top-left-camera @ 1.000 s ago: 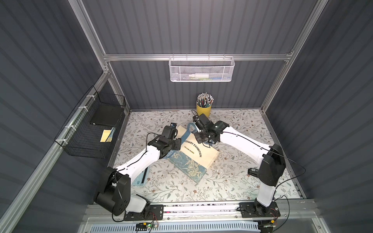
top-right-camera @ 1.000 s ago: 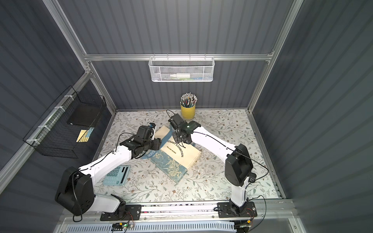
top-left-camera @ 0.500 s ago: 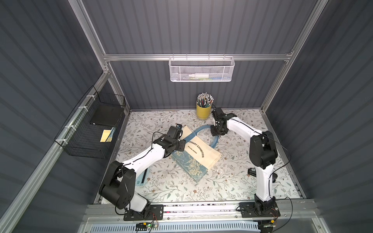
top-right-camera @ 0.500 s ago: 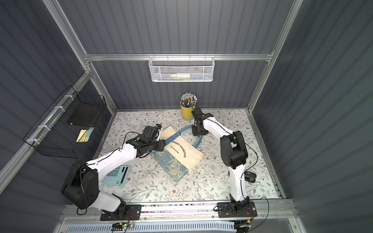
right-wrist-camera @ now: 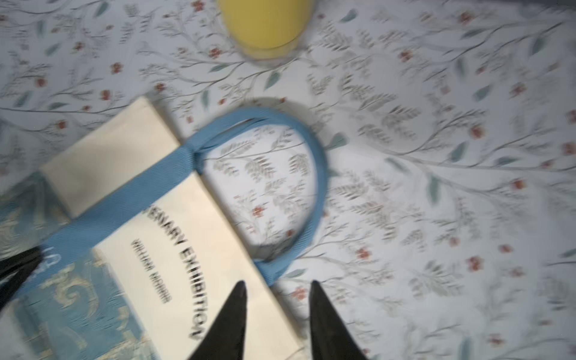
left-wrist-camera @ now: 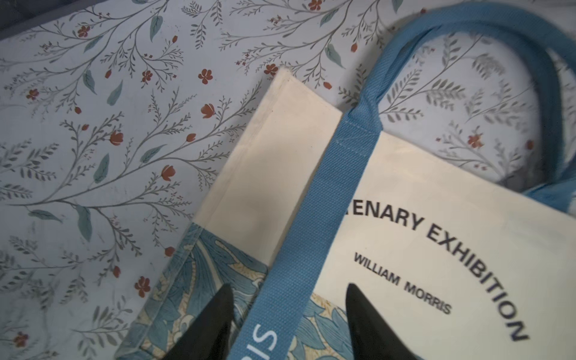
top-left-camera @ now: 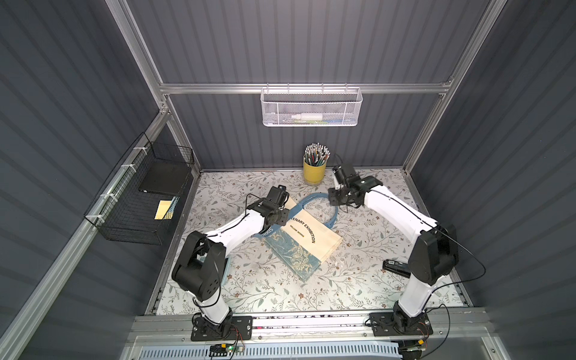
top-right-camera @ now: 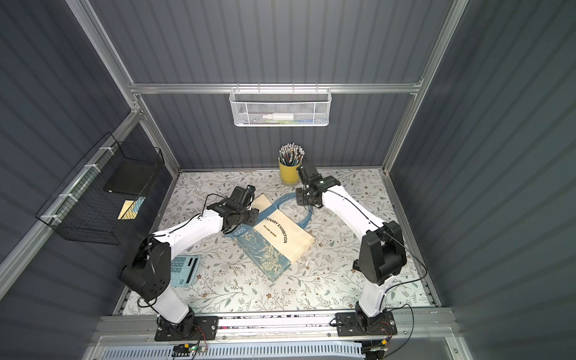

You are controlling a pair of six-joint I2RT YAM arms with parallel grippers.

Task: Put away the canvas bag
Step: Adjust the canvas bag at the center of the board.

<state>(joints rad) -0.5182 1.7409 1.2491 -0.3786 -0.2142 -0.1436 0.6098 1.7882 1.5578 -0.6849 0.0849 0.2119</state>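
The canvas bag (top-left-camera: 308, 246) (top-right-camera: 280, 240) lies folded flat mid-table, cream with black print and a blue-and-gold floral band. Its light-blue handle loop (top-left-camera: 314, 197) (right-wrist-camera: 318, 187) spreads out on the table towards the back. My left gripper (top-left-camera: 280, 218) (left-wrist-camera: 288, 290) hangs low over the bag's back-left part. It is open, its fingers straddling the blue strap (left-wrist-camera: 327, 187) without pinching it. My right gripper (top-left-camera: 335, 199) (right-wrist-camera: 277, 285) hovers above the handle loop near the bag's edge, open, with nothing between its fingers.
A yellow cup of pencils (top-left-camera: 314, 174) stands at the back, close to my right gripper. On the back wall hangs a white mesh basket (top-left-camera: 311, 107), and on the left wall a black wire basket (top-left-camera: 140, 199). A small black object (top-left-camera: 396, 267) lies at the right, a blue calculator (top-right-camera: 185, 269) at the left.
My right gripper has let go of the handle and swung away from the bag towards the cup, leaving the loop spread on the table. The left gripper's jaws have narrowed over the strap.
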